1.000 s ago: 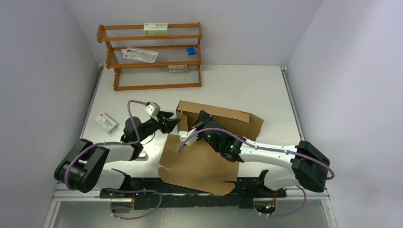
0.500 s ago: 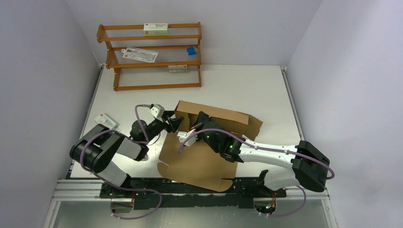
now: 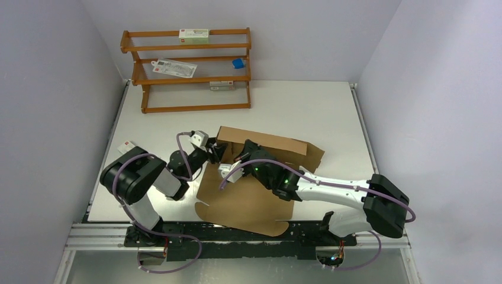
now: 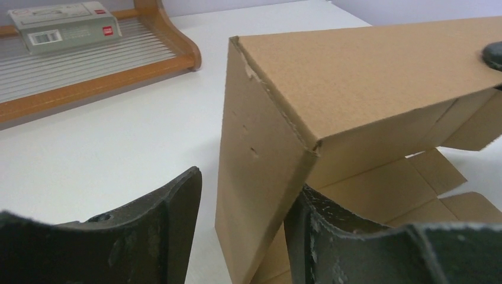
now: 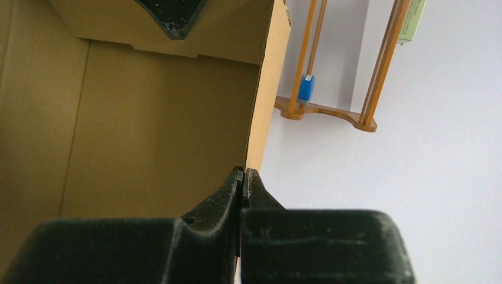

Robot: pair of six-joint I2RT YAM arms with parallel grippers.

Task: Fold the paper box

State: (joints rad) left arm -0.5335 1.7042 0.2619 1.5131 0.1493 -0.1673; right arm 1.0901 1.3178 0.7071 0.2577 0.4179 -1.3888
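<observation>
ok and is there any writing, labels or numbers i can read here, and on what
Nothing can be read.
Rack carton in the left wrist view: barcode label and red mark, print too blurred.
Top-shelf carton, middle-shelf packet, carton on the table: too small.
Cardboard box: no print visible.

Lost to edges, arms and distance

From above, the right arm (image 3: 331, 189) covers the middle of the paper box (image 3: 243, 207), and the tips of the left claw (image 3: 214, 152) are too small to make out against its raised end flap. In the left wrist view the box runs off the right and bottom edges past the claw; print on the carton (image 4: 59, 23) far beyond is too small to read. Above the right claw (image 5: 241, 177) a black fingertip (image 5: 171, 15) is cut by the top edge; the blue thing (image 5: 305, 87) beyond is too small to tell.
</observation>
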